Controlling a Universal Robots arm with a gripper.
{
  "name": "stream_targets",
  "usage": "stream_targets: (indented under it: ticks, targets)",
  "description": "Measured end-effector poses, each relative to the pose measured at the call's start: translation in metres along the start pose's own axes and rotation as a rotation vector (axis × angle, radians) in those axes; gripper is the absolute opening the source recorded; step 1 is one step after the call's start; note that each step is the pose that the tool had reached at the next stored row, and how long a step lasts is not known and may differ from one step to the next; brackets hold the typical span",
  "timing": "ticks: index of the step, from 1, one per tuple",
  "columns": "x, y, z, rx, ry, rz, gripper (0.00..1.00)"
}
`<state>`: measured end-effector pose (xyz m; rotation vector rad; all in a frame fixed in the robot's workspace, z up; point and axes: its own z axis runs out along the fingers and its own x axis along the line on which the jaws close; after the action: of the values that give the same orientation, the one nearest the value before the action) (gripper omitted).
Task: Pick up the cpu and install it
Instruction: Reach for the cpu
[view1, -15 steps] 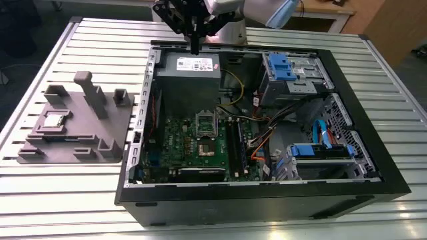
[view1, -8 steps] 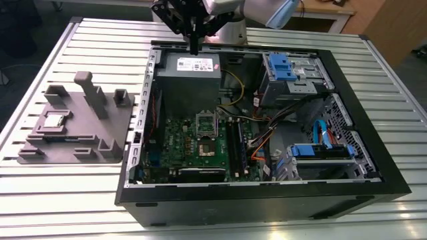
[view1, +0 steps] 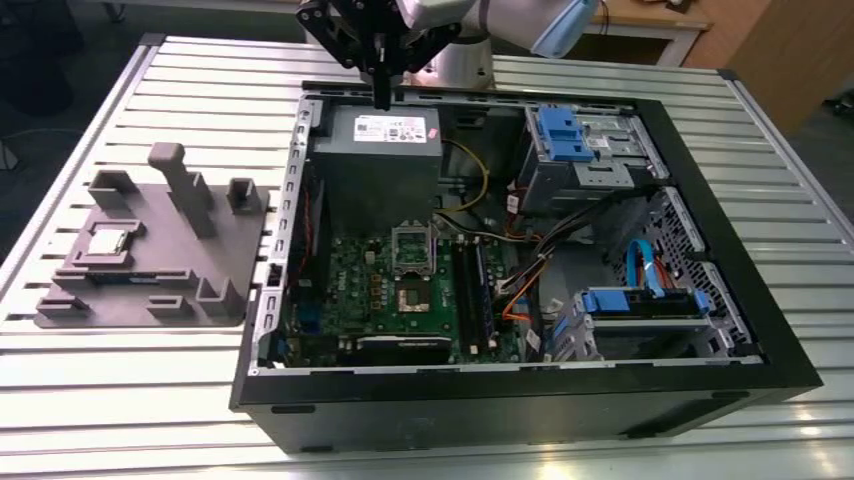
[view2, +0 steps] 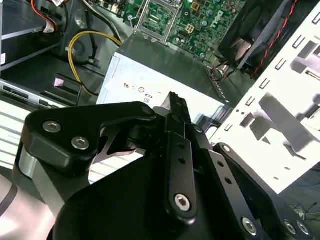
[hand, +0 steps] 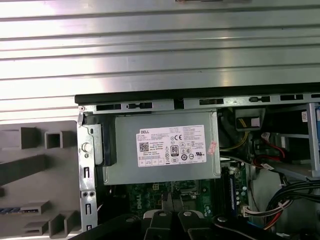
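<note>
black linkage gripper (view1: 383, 98) hangs above the far edge of the open black computer case (view1: 534, 385), its fingers pinched together with nothing between them; from where i stand the tips point down at the big grey metal power supply box with a white label (view1: 383, 140), just over it and not touching. in the first wrist view that box (hand: 162, 150) lies right under the closed fingertips (hand: 167, 202). the cpu, a small flat square chip with a shiny silver top (view1: 110, 240), sits well apart from the gripper on the grey moulded plastic fixture (view1: 214, 265), which rests on the slatted metal table (view1: 134, 400) beside the case at the exterior view's left. inside the case the large green circuit board (view1: 387, 310) lies flat below the power supply, and its square metal-framed socket (view1: 414, 275) looks open, with no chip in it
</note>
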<state>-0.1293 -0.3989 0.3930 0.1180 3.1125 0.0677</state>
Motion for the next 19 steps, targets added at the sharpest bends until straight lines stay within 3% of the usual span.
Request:
stream_targets:
  ticks: [19]
  targets:
    - [0.0064,-0.0005,0.0003,0.0,0.0,0.0,0.1]
